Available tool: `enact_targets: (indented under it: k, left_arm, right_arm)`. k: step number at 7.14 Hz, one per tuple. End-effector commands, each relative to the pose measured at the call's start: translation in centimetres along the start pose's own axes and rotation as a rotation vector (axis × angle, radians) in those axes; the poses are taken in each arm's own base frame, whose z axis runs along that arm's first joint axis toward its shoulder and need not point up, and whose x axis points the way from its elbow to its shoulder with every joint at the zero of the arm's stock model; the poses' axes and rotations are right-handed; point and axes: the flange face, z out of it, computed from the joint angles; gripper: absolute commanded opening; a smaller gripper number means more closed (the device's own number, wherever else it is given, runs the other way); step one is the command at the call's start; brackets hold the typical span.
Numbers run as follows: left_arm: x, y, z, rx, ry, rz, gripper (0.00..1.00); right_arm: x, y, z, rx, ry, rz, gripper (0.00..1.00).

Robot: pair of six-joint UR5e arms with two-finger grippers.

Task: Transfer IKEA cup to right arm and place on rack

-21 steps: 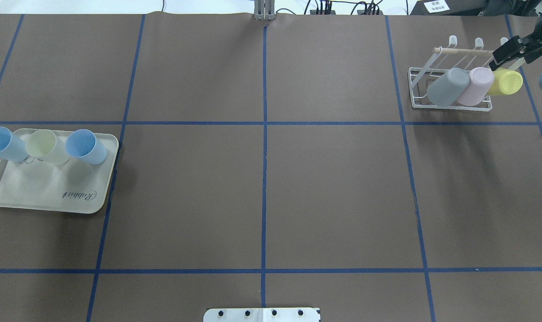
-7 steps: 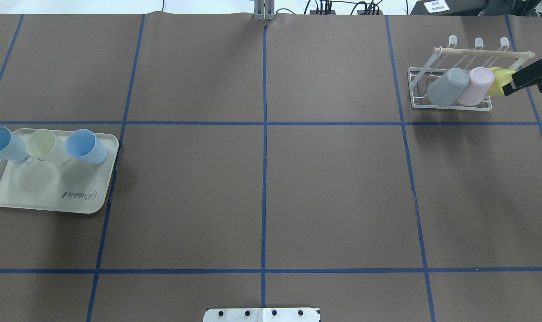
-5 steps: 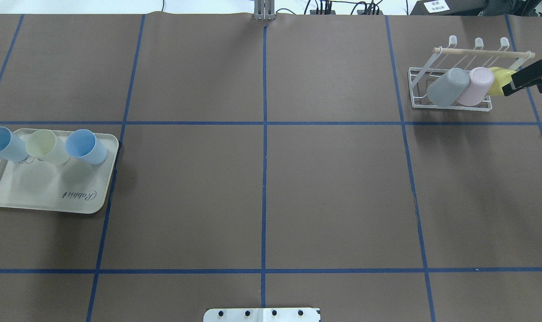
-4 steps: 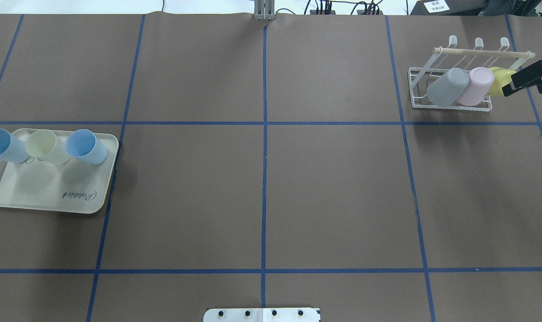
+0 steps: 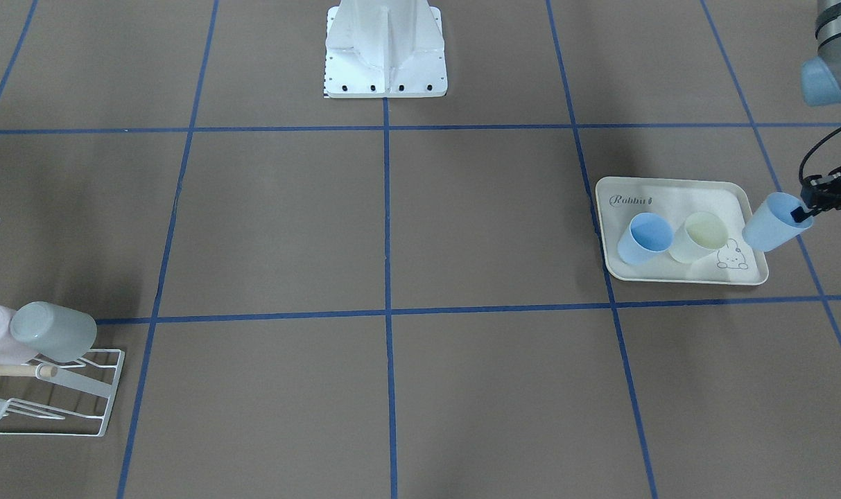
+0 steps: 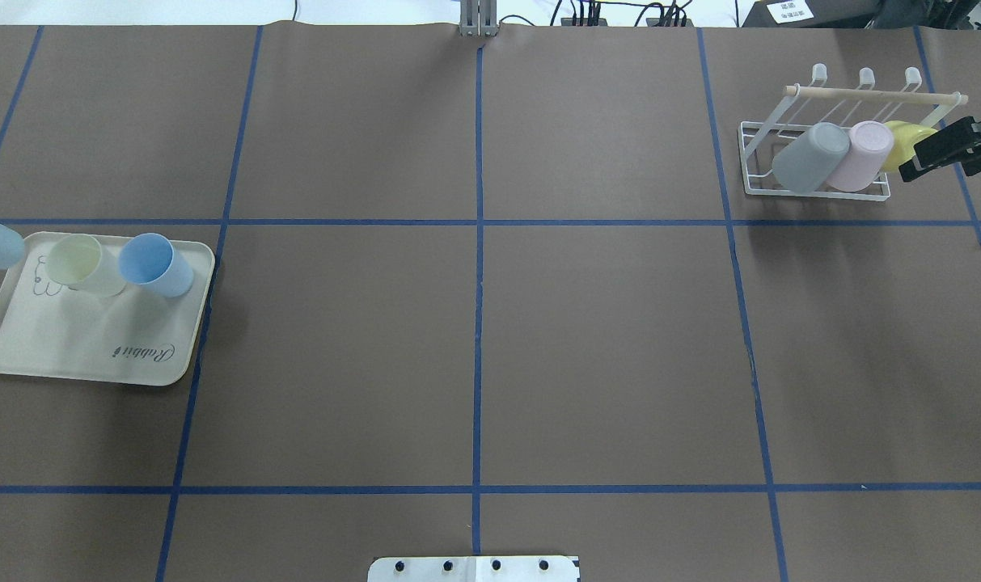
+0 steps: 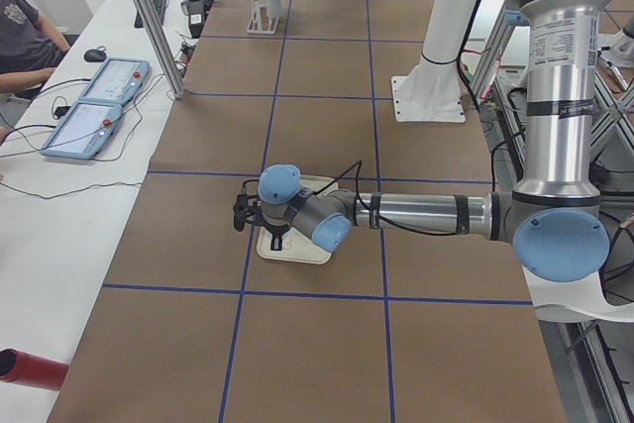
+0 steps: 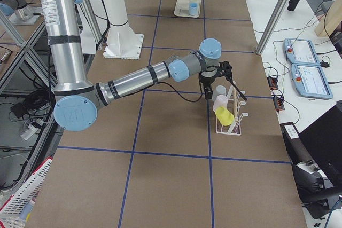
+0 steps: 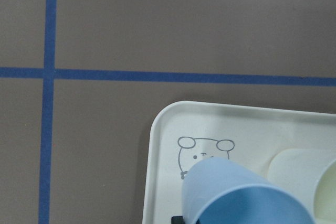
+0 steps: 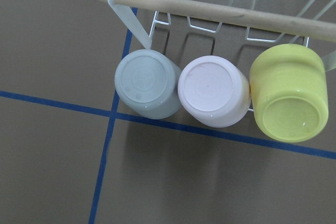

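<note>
My left tool [image 5: 803, 211] pinches the rim of the cup [image 5: 770, 223], one finger inside and one outside. A moment ago this cup stood at the left end of the tray [image 6: 94, 356]. Now it is lifted clear, tilted, and hangs at the tray's far left corner, partly out over the bench [image 6: 474, 339]. The rabbit print [image 6: 41, 279] it used to cover is bared. The cream cup [image 6: 78, 263] and the other blue cup [image 6: 154, 263] have not moved. My right tool [image 6: 939, 158] stays at the right end of the rack [image 6: 813, 196], fingers apart and holding nothing. It sits just beside the yellow cup [image 6: 902, 136] hung there and has shifted only slightly.
</note>
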Motion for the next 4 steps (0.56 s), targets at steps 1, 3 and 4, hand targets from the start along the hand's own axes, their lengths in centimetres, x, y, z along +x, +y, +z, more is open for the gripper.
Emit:
enact_targets:
  k: [1, 3, 4]
  left_arm:
    - [0.6, 0.9, -5.0, 0.068, 0.023, -0.004, 0.00]
    - [8.9, 0.8, -9.8, 0.110, 0.132, -0.128, 0.00]
    - [14.6, 0.3, -11.5, 0.116, 0.196, -0.179, 0.00]
  right_arm:
    - [-0.5, -0.2, 0.1, 0.001, -0.002, -0.007, 0.99]
    - [-3.1, -0.2, 0.0, 0.006, -0.017, 0.014, 0.99]
    - [-5.4, 0.2, 0.4, 0.000, -0.032, 0.027, 0.99]
